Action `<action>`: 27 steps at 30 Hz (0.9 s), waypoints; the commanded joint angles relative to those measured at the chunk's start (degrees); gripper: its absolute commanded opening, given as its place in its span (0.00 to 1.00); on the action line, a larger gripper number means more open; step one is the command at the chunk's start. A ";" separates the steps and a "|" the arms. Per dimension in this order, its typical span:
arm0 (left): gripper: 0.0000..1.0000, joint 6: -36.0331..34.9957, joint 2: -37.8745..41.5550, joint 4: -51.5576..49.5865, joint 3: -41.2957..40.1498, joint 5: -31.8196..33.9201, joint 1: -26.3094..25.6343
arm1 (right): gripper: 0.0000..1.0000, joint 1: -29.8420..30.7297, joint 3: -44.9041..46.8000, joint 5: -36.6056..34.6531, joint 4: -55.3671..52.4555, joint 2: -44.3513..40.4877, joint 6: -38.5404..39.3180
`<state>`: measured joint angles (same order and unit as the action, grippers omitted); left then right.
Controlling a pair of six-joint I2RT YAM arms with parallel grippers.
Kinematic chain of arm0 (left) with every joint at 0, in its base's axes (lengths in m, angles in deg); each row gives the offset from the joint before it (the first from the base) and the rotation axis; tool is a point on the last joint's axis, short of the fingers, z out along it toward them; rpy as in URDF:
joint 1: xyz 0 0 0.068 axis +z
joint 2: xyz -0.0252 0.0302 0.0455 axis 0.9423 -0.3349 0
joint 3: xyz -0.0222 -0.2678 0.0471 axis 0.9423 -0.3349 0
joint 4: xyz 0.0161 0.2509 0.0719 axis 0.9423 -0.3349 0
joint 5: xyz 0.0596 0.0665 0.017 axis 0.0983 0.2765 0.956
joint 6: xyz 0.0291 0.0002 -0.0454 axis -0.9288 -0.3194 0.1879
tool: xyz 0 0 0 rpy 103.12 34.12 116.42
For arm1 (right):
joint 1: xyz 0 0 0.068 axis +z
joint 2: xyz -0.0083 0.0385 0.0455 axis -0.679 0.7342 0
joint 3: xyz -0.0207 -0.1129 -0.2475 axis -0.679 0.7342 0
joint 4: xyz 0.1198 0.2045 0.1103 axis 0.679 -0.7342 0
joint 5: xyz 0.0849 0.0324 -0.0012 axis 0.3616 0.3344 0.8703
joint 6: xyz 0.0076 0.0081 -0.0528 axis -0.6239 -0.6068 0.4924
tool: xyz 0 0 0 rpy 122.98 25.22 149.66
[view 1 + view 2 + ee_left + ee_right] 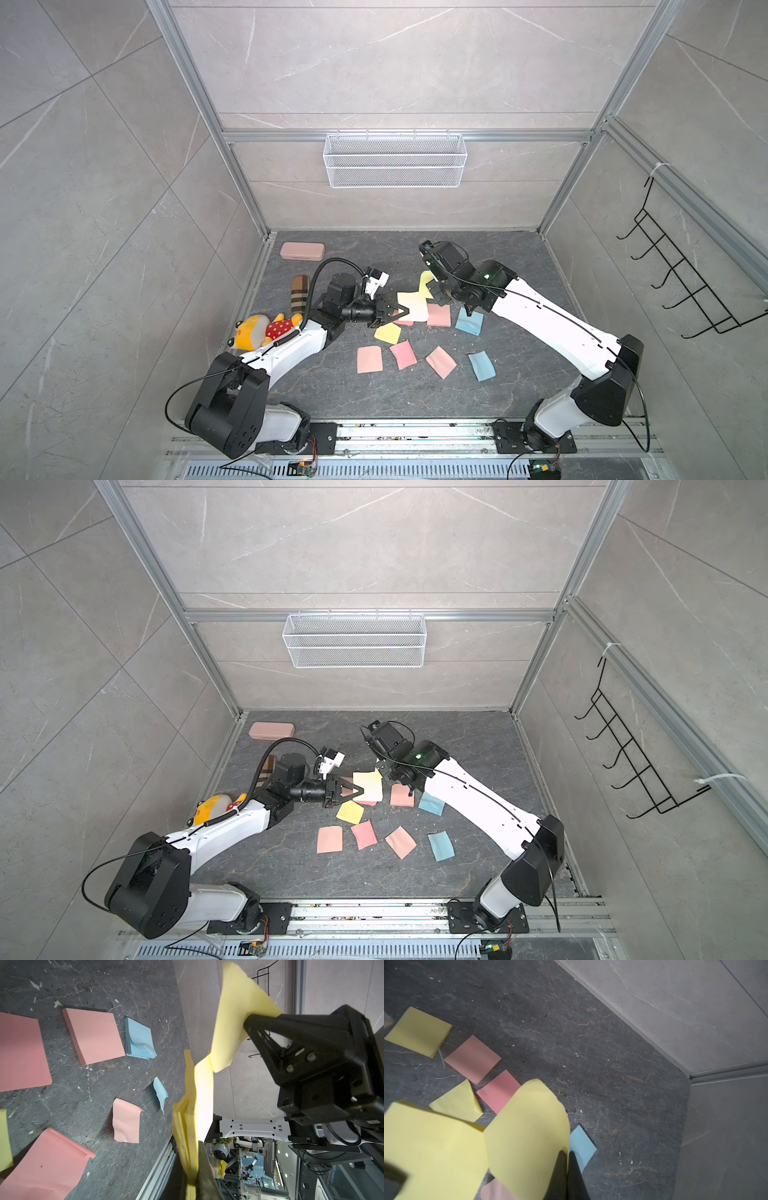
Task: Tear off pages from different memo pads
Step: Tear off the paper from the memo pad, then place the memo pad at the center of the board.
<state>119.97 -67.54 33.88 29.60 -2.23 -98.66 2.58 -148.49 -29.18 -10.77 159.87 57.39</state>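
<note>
Yellow pad (412, 305) is up off the table (519, 374), pinched by one edge in my left pincer (402, 312), jaws together on the block. My right pincer (248, 1021) is clamped on the far edge of the top yellow sheet (234, 1022). My read on why: left anchors the block so right has something to pull against, and working mid-air keeps the sheet off the paper lying below. The sheet looks not yet free, joined to the pad along one edge. Both wrist views show the right jaws biting paper, plus that seam; in both top views those fingertips are buried under the wrist. The right wrist view adds how hard the sheet curls. Pink pad (438, 315) and blue pad (469, 321) lie flat just beside, loose sheets (369, 359) nearer my bases.
</note>
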 commanded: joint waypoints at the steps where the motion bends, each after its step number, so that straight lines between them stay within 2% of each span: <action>1: 0.00 -6.26 1.73 -10.57 3.23 1.15 0.89 | 0.00 -0.94 1.49 -5.22 0.41 -1.16 -1.60; 4: 0.00 -8.77 4.94 -18.36 2.37 2.78 2.62 | 0.00 -2.15 2.83 -4.16 0.98 -1.71 -2.56; 10: 0.00 -12.57 10.33 -38.20 -0.21 10.72 8.38 | 0.00 -2.54 5.20 2.03 3.45 -2.02 -5.57; 15: 0.00 -13.86 12.28 -47.46 -2.34 16.67 10.93 | 0.00 -2.54 7.32 7.85 6.92 -2.24 -7.52; 17: 0.00 -16.01 11.48 -50.93 -2.17 21.46 12.32 | 0.00 -2.53 7.93 9.45 7.98 -2.34 -7.73; 21: 0.00 -19.94 8.36 -52.36 0.24 26.01 15.15 | 0.00 -2.54 9.06 11.55 8.50 -3.28 -7.81; 27: 0.00 -24.62 -0.52 -50.68 4.27 26.05 17.07 | 0.00 -2.54 12.03 11.93 9.02 -5.46 -7.50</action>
<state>100.28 -65.42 -15.83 30.63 22.64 -81.99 -0.04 -137.67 -18.31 -2.61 156.46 50.68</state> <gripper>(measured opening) 0.062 0.050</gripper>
